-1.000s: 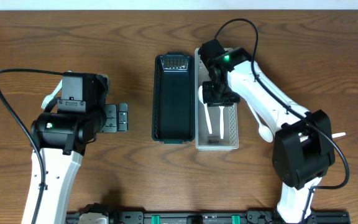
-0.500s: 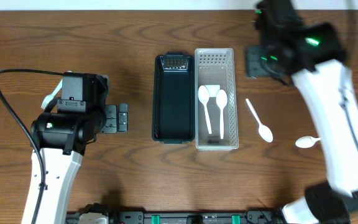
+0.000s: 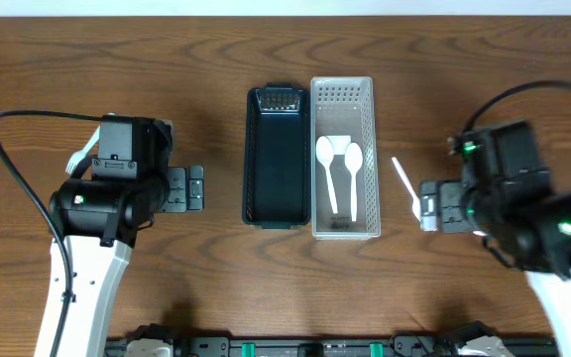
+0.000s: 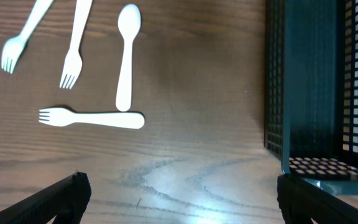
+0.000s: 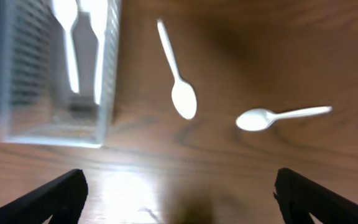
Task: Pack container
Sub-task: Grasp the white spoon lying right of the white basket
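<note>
Gaping right jaws hover beside a spoon (image 5: 184, 99).

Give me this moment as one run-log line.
left gripper open | right gripper open above loose spoons | white bin holds two spoons

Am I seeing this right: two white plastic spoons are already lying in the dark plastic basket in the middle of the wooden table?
Not quite. The two white plastic spoons lie in the white slotted plastic basket, not in the dark plastic basket beside it, which looks empty. The overhead view shows this plainly. Both baskets do stand in the middle of the table.
</note>
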